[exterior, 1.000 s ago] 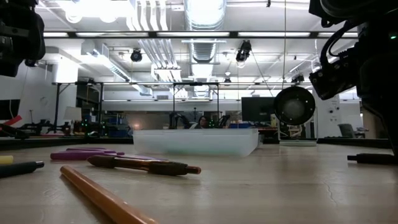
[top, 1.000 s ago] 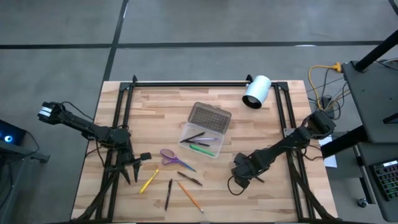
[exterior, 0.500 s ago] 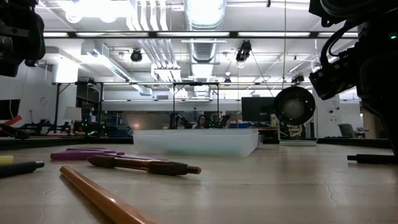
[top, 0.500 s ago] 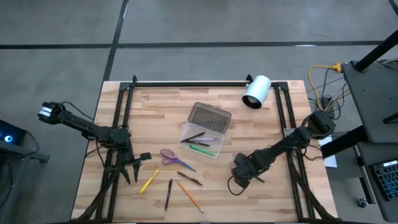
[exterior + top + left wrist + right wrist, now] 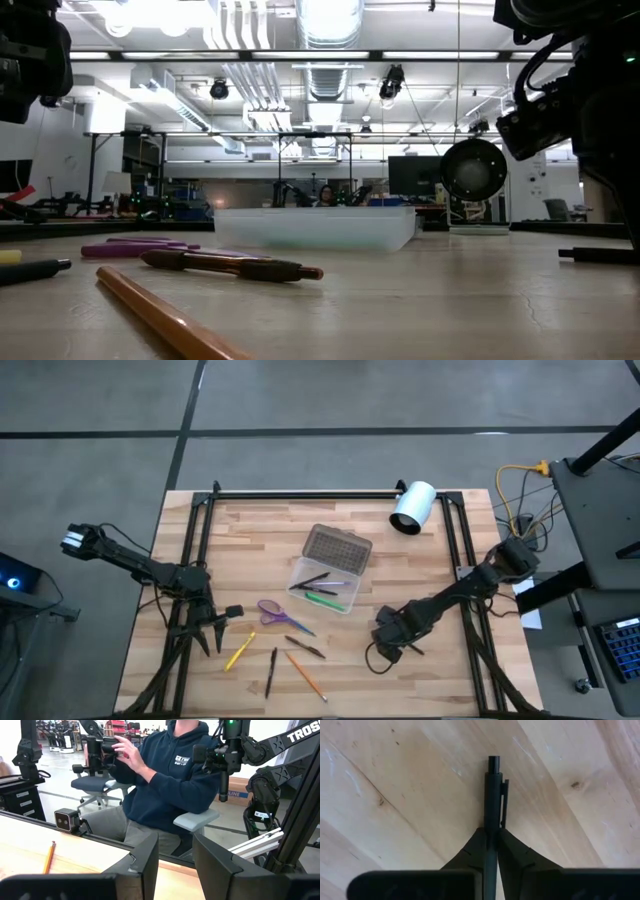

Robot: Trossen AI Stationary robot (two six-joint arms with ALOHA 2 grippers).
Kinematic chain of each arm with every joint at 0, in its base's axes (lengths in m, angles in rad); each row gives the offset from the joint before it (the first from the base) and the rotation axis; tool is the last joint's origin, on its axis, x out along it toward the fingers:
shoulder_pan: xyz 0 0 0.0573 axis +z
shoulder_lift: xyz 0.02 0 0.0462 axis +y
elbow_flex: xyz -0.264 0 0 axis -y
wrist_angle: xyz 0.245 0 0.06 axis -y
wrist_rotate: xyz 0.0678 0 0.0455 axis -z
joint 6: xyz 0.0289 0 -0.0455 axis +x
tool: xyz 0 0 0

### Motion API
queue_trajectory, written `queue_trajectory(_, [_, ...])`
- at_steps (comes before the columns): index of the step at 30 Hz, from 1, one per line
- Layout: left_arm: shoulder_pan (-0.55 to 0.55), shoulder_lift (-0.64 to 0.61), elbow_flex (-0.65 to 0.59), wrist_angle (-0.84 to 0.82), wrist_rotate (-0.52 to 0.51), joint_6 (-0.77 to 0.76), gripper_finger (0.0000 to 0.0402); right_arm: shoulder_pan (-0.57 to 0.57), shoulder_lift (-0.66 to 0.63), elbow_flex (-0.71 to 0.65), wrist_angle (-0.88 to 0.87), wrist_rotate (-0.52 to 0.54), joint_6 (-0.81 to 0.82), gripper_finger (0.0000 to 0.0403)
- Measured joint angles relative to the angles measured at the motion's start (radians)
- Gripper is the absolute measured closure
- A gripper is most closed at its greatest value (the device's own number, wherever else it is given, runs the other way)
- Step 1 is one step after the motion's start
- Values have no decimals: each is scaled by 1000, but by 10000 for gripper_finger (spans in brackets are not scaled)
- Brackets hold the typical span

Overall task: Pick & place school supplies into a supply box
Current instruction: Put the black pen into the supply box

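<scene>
The supply box (image 5: 322, 584) is a clear case standing open at mid-table, its grey dotted lid (image 5: 337, 546) folded back toward the far edge. It holds black, green and purple pens. Purple scissors (image 5: 272, 610), a yellow pen (image 5: 240, 651), a black pen (image 5: 271, 671), an orange pencil (image 5: 305, 674) and a dark pen (image 5: 305, 648) lie flat on the wood near the box. My right gripper (image 5: 392, 645) is low over the table right of them, shut on a black pen (image 5: 493, 795). My left gripper (image 5: 210, 640) waits open at the left (image 5: 175, 855), holding nothing. My right gripper pinches the black pen's barrel (image 5: 491, 832) between its two fingers (image 5: 512, 851). The pen runs along the fingers, and its clip end (image 5: 494, 761) sticks out ahead of them. It lies level just over the wood (image 5: 598, 254); whether it rests on the table I cannot tell.
A white cylinder (image 5: 412, 507) lies at the far right of the table. Black frame rails (image 5: 300, 494) run along the far edge and both sides. A person (image 5: 165, 775) sits beyond the table's near edge. Bare wood lies between the box and my right gripper.
</scene>
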Motion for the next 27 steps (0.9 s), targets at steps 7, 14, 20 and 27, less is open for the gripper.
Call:
queue_trajectory(7, [0,0,0,0,0,0,297,2,9,88,-105,109,-63,388])
queue_trajectory(14, [0,0,0,0,0,0,297,2,24,162,-195,219,-122,389])
queue_trajectory(20, [0,0,-1,0,0,0,297,-12,39,234,-261,334,-164,389])
queue_trajectory(27, [0,0,-1,0,0,0,297,-36,41,287,-262,474,-249,390])
